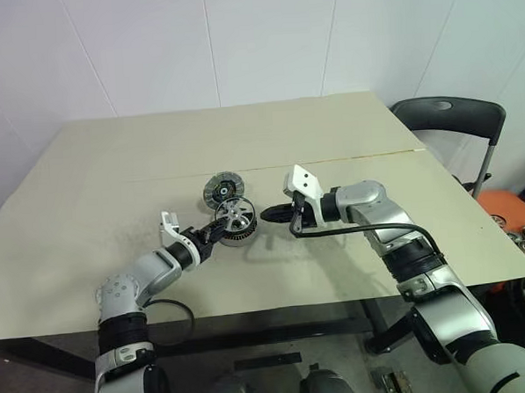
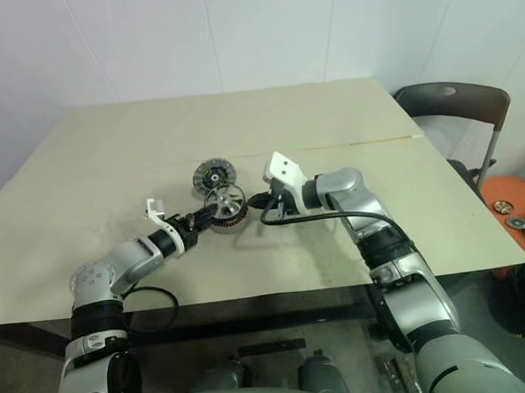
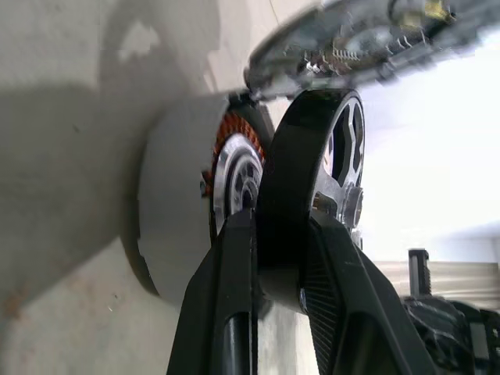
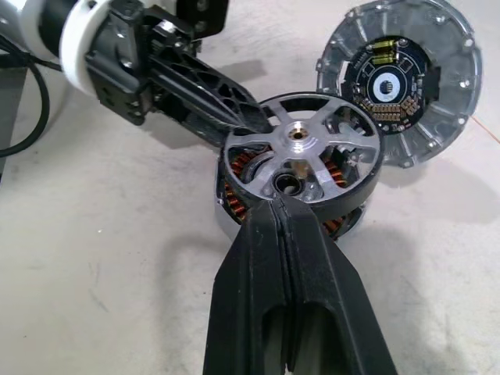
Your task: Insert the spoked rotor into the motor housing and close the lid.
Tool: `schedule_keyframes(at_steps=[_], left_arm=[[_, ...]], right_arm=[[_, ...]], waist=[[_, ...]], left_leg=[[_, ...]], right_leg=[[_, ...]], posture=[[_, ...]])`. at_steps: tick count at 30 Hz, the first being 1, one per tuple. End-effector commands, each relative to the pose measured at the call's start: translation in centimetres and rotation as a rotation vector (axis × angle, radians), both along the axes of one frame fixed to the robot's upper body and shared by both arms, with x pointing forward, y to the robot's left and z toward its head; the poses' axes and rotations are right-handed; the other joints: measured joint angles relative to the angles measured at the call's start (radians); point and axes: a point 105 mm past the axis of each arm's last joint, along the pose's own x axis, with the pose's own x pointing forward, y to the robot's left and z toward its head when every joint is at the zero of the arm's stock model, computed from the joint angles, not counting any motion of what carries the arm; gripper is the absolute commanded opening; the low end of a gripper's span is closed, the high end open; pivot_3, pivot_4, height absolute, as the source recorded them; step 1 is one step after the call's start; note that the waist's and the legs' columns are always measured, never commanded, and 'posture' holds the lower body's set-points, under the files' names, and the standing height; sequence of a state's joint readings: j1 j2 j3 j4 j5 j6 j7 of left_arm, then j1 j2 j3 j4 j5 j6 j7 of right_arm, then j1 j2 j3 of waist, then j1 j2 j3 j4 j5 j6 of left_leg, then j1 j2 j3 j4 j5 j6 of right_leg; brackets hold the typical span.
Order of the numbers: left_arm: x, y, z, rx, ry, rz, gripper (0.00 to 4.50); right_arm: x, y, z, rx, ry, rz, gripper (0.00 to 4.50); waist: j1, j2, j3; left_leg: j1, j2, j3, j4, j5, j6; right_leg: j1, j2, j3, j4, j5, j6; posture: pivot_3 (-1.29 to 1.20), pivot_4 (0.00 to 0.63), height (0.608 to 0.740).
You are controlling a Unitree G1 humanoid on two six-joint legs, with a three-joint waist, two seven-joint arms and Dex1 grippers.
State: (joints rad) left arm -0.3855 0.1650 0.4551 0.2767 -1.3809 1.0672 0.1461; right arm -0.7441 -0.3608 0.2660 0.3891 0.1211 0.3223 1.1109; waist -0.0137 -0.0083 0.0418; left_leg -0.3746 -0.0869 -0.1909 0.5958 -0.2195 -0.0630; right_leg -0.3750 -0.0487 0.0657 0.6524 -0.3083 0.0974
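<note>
The spoked rotor (image 4: 301,144), a black ring with silvery spokes and hub, sits tilted on top of the motor housing (image 4: 234,205), whose coppery windings show beneath it. My left gripper (image 1: 220,231) is shut on the rotor's black rim (image 3: 293,195), reaching in from the near left. From the right, my right gripper (image 1: 269,215) is shut with nothing in it, its tips (image 4: 279,205) at the rotor's near edge. Just behind the housing the lid (image 1: 222,188) stands tilted on its edge, ribbed face and dark centre toward me.
The beige table (image 1: 242,136) stretches wide around the parts. A dark folding chair (image 1: 450,116) stands at its right rear corner. Several more wheels lie on an orange surface (image 1: 521,227) off the right edge. A black cable (image 1: 174,320) loops below the front edge.
</note>
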Motion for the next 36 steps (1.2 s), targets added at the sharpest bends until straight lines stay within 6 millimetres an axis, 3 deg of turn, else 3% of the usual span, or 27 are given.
schedule_keyframes(at_steps=[1, 36], left_arm=[[0.3, 0.6, 2.4, -0.017, -0.069, 0.027, 0.77], [-0.6, -0.5, 1.6, -0.026, -0.013, 0.001, 0.77]], right_arm=[[0.2, 0.6, 0.8, 0.015, -0.037, 0.011, 0.00], [0.6, 0.5, 0.3, 0.007, -0.047, -0.022, 0.00]], waist=[[0.000, 0.000, 0.000], [0.001, 0.000, 0.000]], left_leg=[[0.000, 0.000, 0.000, 0.000, 0.000, 0.000], [0.000, 0.000, 0.002, 0.000, 0.000, 0.000]], right_leg=[[0.000, 0.000, 0.000, 0.000, 0.000, 0.000], [0.000, 0.000, 0.000, 0.000, 0.000, 0.000]], posture=[[0.00, 0.000, 0.740], [0.00, 0.000, 0.740]])
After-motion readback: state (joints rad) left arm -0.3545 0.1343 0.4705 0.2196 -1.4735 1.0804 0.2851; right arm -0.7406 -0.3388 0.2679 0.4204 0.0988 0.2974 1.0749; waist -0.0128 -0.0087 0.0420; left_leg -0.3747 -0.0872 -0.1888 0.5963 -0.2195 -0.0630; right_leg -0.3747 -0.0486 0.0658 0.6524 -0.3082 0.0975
